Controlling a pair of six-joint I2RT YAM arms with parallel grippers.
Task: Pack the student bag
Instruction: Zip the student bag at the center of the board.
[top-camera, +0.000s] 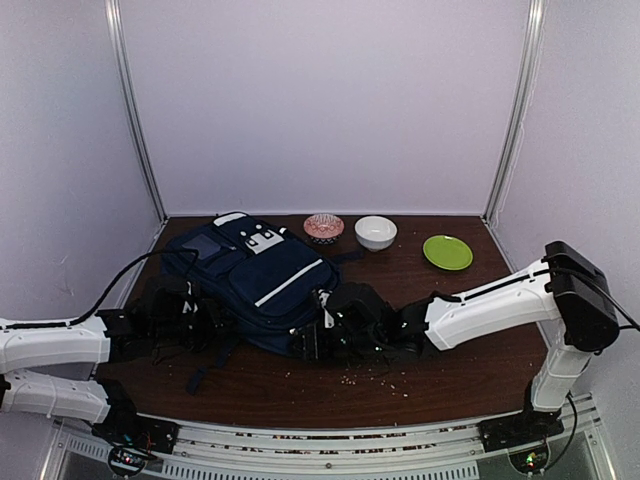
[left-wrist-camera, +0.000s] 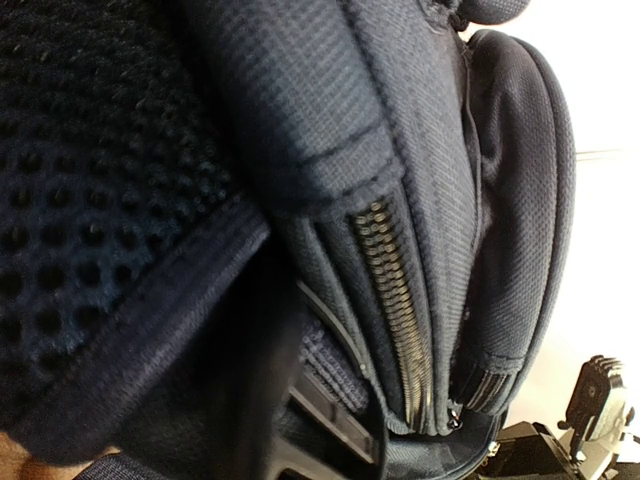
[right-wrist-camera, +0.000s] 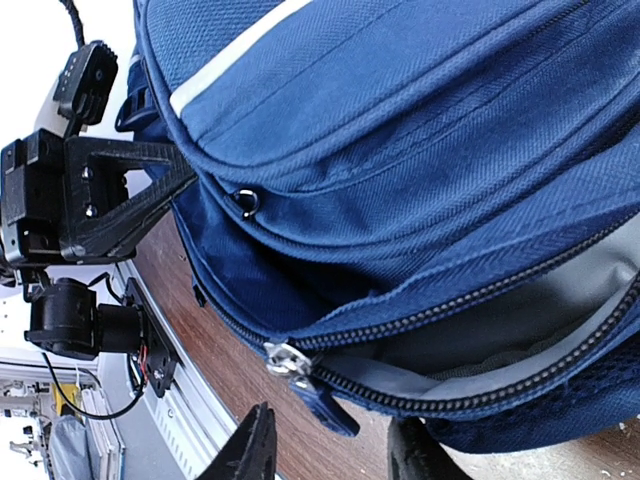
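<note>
Brown wooden table (top-camera: 470, 330): we see student bag (top-camera: 265, 275) lying left of centre, front up, zip partly undone, grey lining showing. At bag's left side, left gripper (top-camera: 195, 310), fingers pressed together; any pinched fabric we cannot tell. At near-right corner, right gripper (right-wrist-camera: 335, 420), fingers spread, empty, zip pull (right-wrist-camera: 325, 400) just beyond tips. Behind: green plate (top-camera: 447, 251), white bowl (top-camera: 375, 232), patterned bowl (top-camera: 323, 228).

The student bag (top-camera: 255, 280), a navy-blue fabric backpack with white patches and a slanting white stripe (top-camera: 288, 283), lies flat with its front up on the left half of the table (top-camera: 450, 330). A zipper (right-wrist-camera: 285, 358) along its side stands partly open, baring grey lining (right-wrist-camera: 520, 330).
</note>
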